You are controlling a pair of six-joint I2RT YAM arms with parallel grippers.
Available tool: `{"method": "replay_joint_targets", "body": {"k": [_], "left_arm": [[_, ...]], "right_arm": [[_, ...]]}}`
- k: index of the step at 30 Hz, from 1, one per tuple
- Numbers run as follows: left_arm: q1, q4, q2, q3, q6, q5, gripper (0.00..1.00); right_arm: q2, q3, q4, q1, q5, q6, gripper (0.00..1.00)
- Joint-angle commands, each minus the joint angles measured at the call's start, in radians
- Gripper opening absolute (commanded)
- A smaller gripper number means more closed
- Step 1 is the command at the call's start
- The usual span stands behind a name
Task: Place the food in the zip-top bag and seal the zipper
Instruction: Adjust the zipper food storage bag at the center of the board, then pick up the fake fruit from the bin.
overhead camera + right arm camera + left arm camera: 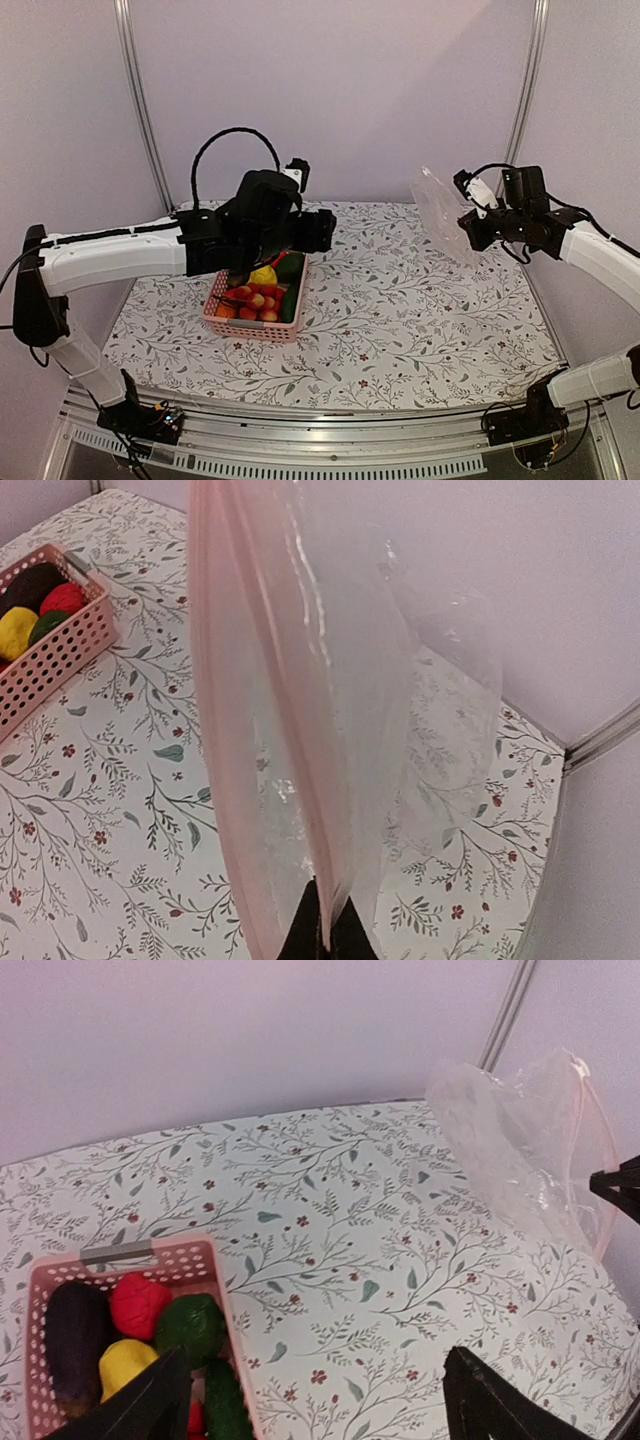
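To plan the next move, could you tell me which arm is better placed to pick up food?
Left. The left gripper hangs open over the food in the pink basket; the right gripper is shut on the zip-top bag, held up above the table.

I note the left gripper point(320, 1410) angled downward, jaws wide apart; the right gripper point(322, 935) raised, jaws pinching the zip-top bag point(300, 730).

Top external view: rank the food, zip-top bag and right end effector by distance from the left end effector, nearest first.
From the left end effector:
1. food, directly beneath it in the pink basket.
2. zip-top bag, well off to the right, held raised.
3. right end effector, at the bag's far edge, clamped on it, so only slightly farther than the bag.
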Motion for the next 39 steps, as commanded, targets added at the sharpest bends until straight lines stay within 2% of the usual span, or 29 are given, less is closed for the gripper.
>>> {"method": "replay_joint_targets", "body": {"k": [1, 4, 7, 10, 13, 15, 17, 21, 30, 39], "left_arm": [[0.065, -0.38, -0.086, -0.1, 0.001, 0.022, 0.92], [0.154, -0.407, -0.136, -0.164, 0.004, 0.097, 0.95], [0.237, -0.342, -0.135, -0.194, 0.039, 0.203, 0.91], [0.3, -0.32, -0.055, -0.124, 0.082, 0.291, 0.88], [0.348, -0.365, 0.08, -0.002, 0.166, 0.351, 0.83], [0.376, -0.371, 0.156, 0.059, 0.217, 0.407, 0.77], [0.405, -0.38, 0.224, 0.111, 0.242, 0.451, 0.77], [0.458, -0.428, 0.335, 0.204, 0.25, 0.496, 0.68], [0.469, -0.398, 0.428, 0.226, 0.304, 0.636, 0.71], [0.47, -0.453, 0.561, 0.333, 0.366, 0.568, 0.72]], "right_arm": [[0.05, -0.085, -0.014, 0.015, -0.263, -0.047, 0.0], [0.075, -0.113, 0.004, 0.016, -0.301, -0.037, 0.0], [0.078, -0.124, 0.01, 0.016, -0.34, -0.041, 0.0], [0.073, -0.134, 0.009, 0.016, -0.38, -0.039, 0.0], [0.077, -0.138, 0.008, 0.016, -0.391, -0.034, 0.0], [0.079, -0.143, 0.007, 0.016, -0.404, -0.032, 0.0], [0.079, -0.145, 0.006, 0.016, -0.415, -0.033, 0.0], [0.062, -0.161, 0.014, 0.015, -0.406, -0.04, 0.0], [0.059, -0.179, 0.024, 0.016, -0.389, -0.048, 0.0], [0.057, -0.181, 0.024, 0.016, -0.38, -0.057, 0.0]]}}
